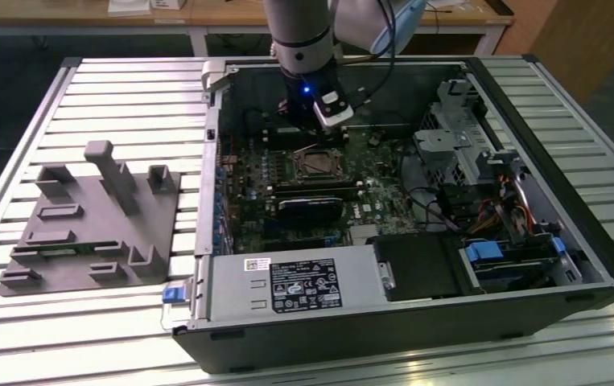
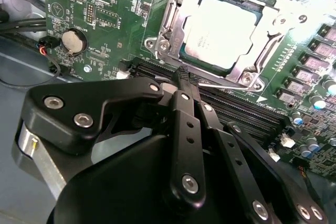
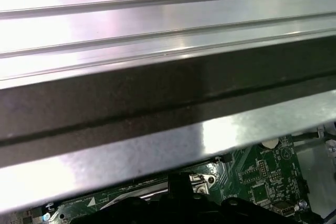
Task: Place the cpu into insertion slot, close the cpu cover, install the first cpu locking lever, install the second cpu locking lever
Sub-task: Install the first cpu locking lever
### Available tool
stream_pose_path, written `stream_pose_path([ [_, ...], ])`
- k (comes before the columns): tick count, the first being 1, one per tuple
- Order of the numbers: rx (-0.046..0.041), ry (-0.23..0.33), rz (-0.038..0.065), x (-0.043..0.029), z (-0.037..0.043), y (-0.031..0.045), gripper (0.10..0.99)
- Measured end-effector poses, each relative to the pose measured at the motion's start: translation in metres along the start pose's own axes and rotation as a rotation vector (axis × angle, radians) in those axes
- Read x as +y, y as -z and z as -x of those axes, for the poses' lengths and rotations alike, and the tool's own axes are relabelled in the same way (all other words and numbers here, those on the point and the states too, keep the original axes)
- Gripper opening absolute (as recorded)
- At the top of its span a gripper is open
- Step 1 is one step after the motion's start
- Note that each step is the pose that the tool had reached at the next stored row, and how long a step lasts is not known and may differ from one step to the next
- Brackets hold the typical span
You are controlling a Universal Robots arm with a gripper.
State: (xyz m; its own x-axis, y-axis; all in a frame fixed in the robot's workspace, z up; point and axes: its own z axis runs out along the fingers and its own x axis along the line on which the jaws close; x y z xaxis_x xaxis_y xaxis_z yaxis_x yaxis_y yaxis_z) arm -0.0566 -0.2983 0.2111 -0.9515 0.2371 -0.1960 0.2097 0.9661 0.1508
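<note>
One cpu (image 2: 223,30) seated in insertion slot (image 2: 181,45), cpu cover (image 2: 262,38) down; gripper (image 2: 184,77) jaws together, empty

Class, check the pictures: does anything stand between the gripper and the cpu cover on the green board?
Nothing visible does. In the second wrist view the gripper hangs over the long black memory slots, beside the cpu cover, which lies closed over the cpu; open board lies between.

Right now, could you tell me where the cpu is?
In the second wrist view the cpu sits in the insertion slot, framed by the cpu cover on the green board, just beyond the gripper.
</note>
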Motion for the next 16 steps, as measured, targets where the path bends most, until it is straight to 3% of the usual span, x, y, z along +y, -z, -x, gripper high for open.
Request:
stream_pose_path([
  [4,-0.0031,-0.001,0.008,-0.0001,-0.0002,-0.0009,0.106],
  [12,0.0035,-0.009,0.041,-0.0002,-0.0003,-0.0017,0.106],
  [16,0.0046,-0.011,0.049,-0.0004,-0.0006,-0.0024,0.106],
])
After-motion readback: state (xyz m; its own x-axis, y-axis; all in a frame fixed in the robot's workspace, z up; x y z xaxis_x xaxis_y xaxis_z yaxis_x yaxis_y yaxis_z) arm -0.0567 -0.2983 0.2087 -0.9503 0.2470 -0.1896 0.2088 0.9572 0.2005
